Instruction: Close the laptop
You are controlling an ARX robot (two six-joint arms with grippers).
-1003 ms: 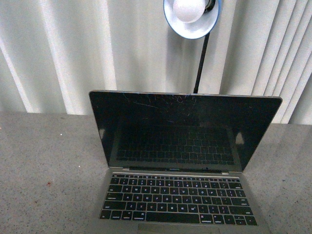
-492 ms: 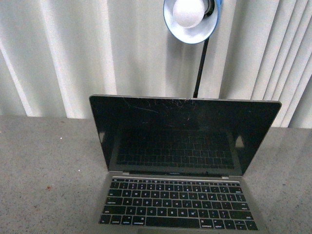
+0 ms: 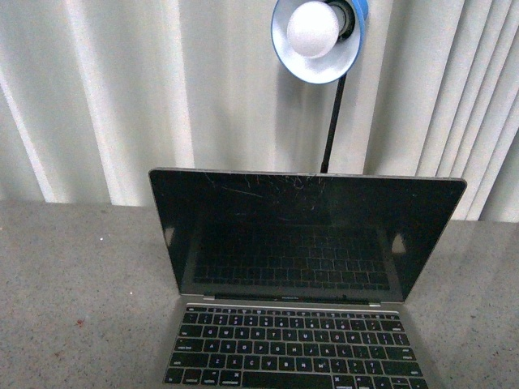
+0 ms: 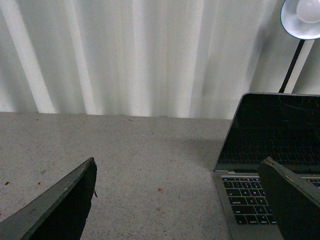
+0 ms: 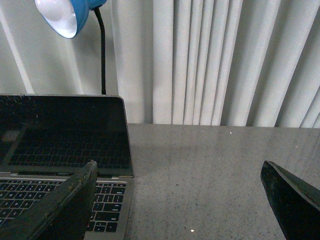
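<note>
The laptop (image 3: 308, 243) sits open in the middle of the grey speckled table (image 3: 73, 275), close to its near edge, with the hinge running left to right. Its screen (image 3: 308, 231) stands upright and leans forward over the keyboard. The glass is dark and glossy, with fine scratches along the top, and it mirrors the black keys. The keyboard (image 3: 292, 348) lies flat toward the near side, and the front view cuts off its nearest rows.

Behind the laptop, a desk lamp (image 3: 316, 36) with a blue shade and a white bulb hangs over the far edge on a thin black stem (image 3: 332, 121). A white pleated curtain (image 3: 122, 89) covers the whole back of the scene.

Neither arm appears in the front view. In the left wrist view, the left gripper (image 4: 180, 162) is spread wide, and its two dark fingers (image 4: 65, 205) hold nothing. Bare table shows between them, and the laptop's left side lies off to the right. A few small red specks (image 4: 159, 189) mark the tabletop there. In the right wrist view, the right gripper (image 5: 179, 164) is spread just as wide and is empty. The laptop's right side is to its left, and open table lies to its right.
</note>
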